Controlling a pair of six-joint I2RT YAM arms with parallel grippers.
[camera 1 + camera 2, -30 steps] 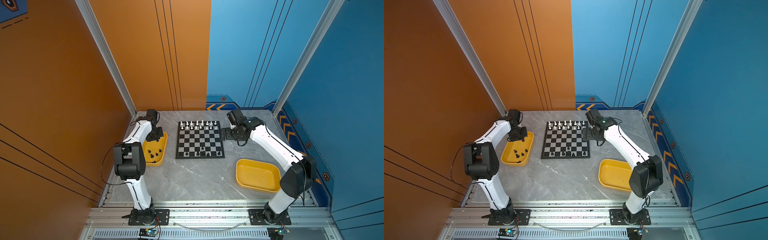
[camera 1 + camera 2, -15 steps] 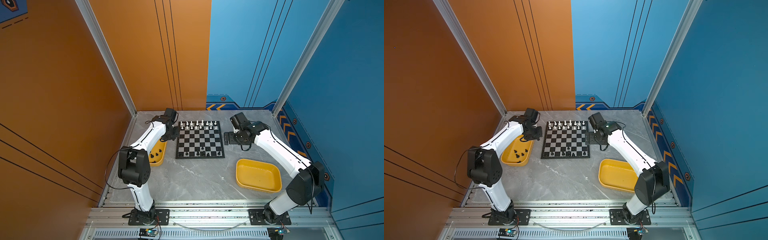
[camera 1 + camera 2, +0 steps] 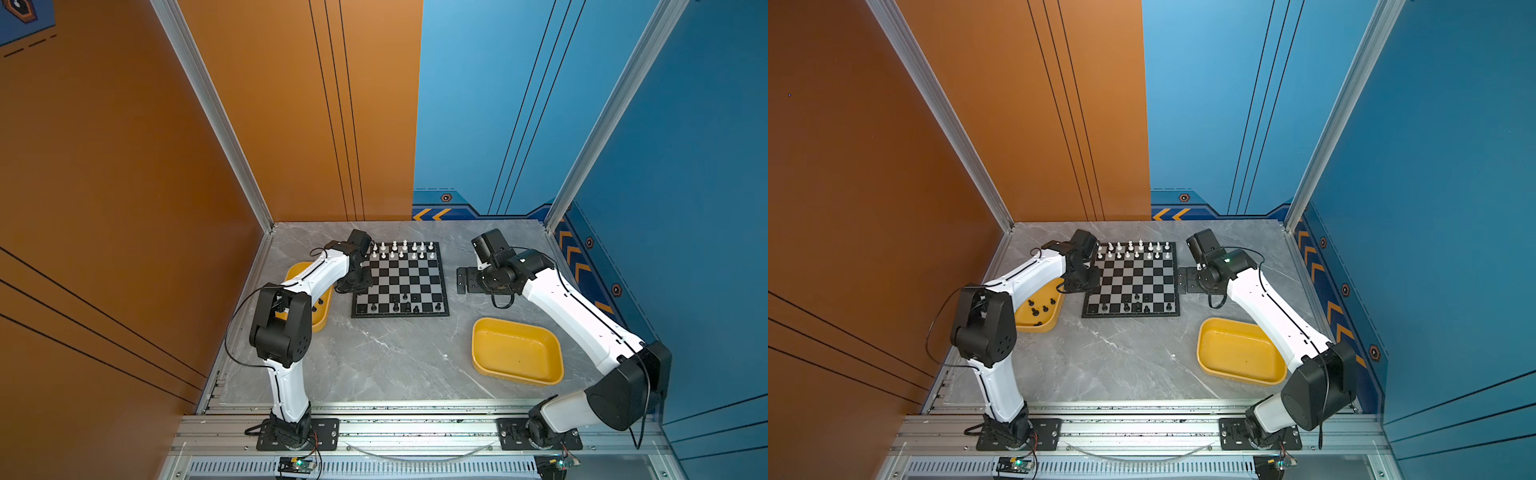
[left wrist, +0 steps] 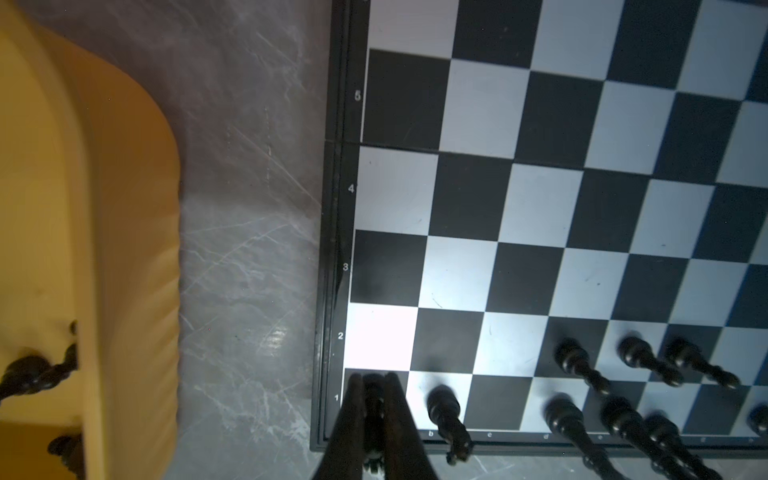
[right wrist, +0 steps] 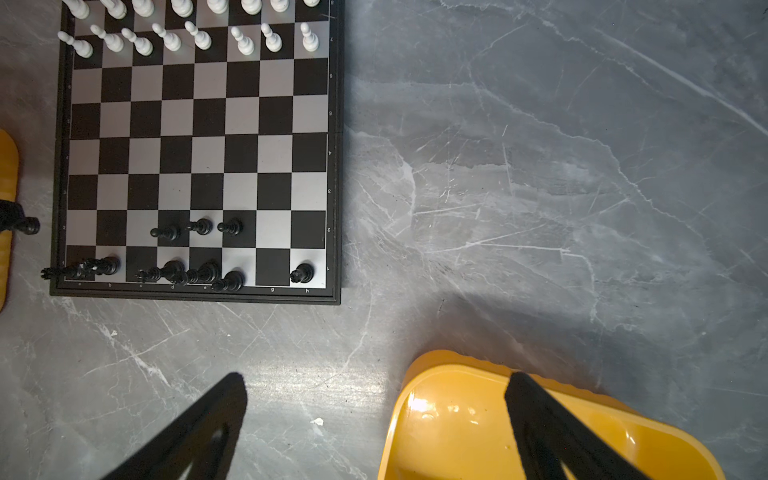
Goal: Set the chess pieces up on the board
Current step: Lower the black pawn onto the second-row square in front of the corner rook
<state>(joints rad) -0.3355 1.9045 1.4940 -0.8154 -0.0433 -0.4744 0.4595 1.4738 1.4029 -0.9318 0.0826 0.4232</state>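
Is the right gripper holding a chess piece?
No: in the right wrist view the right gripper stands wide open, with only table and tray showing between its jaws.

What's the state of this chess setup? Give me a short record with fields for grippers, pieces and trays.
left gripper: shut on a black piece, at the left edge of the board
right gripper: open, nothing held, right of the board
white pieces: fill the two far rows
black pieces on board: near two rows partly filled
left tray: loose black pieces inside
right tray: no pieces visible
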